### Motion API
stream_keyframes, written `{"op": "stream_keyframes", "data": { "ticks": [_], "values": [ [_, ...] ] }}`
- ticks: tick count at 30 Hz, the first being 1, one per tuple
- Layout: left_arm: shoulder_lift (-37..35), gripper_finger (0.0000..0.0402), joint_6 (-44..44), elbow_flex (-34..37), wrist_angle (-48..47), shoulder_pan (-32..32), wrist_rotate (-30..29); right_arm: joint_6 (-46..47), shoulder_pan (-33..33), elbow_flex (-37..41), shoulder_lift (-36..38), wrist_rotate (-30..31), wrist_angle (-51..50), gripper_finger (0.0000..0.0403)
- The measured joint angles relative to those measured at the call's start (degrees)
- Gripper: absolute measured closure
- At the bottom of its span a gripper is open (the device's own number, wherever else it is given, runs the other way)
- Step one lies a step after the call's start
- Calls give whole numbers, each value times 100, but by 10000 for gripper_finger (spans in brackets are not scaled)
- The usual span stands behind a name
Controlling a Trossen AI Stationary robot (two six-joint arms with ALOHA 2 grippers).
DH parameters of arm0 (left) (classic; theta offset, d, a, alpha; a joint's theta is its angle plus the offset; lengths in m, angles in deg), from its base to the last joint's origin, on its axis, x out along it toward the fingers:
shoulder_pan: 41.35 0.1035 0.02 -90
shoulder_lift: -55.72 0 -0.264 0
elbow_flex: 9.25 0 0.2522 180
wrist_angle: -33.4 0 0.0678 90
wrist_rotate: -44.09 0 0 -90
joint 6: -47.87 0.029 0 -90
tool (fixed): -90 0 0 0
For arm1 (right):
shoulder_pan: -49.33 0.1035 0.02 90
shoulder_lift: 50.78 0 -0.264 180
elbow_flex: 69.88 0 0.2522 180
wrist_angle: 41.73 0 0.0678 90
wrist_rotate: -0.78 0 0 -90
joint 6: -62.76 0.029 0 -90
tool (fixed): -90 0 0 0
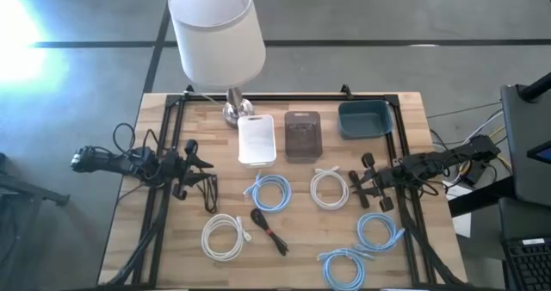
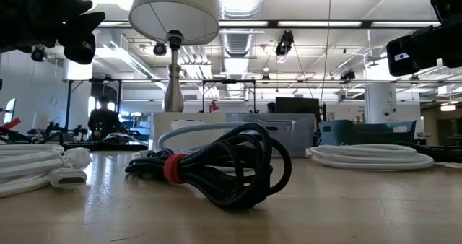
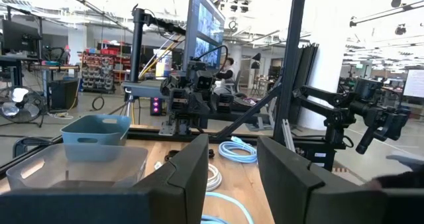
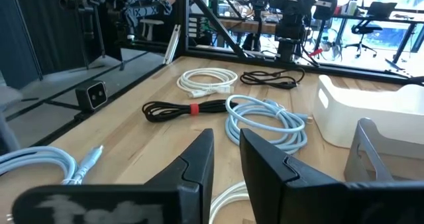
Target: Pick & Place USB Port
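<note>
No readable writing is showing anywhere. The left gripper (image 1: 193, 164) is hovering at the left of the high view, fingers apart and empty; the right gripper (image 1: 360, 186), fingers narrowly apart, is hanging mid-right. The black coiled USB cable with red tie (image 1: 269, 229) is lying at lower centre; the low view and both wrist views are showing the room behind.

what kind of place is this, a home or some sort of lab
Most likely a robotics lab or workshop, not a home. Beyond the wooden table stand other robot arm rigs, open floor under industrial ceiling lights, and shelving with equipment. The table lamp is only a prop.
</note>
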Motion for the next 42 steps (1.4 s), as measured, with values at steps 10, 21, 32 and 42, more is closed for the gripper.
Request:
{"op": "stream_keyframes", "data": {
  "ticks": [10, 21, 32, 42],
  "values": [
    [-2, 268, -1, 0, 0, -2, 1, -1, -1, 0, 0, 0, 2, 317],
    [0, 268, -1, 0, 0, -2, 1, 575, -1, 0, 2, 4, 25, 323],
    [-2, 268, 34, 0, 22, 0, -73, 406, -1, 0, 0, 9, 570, 333],
    [0, 268, -16, 0, 261, 0, -77, 323, -1, 0, 2, 157, 2090, 325]
  ]
}}
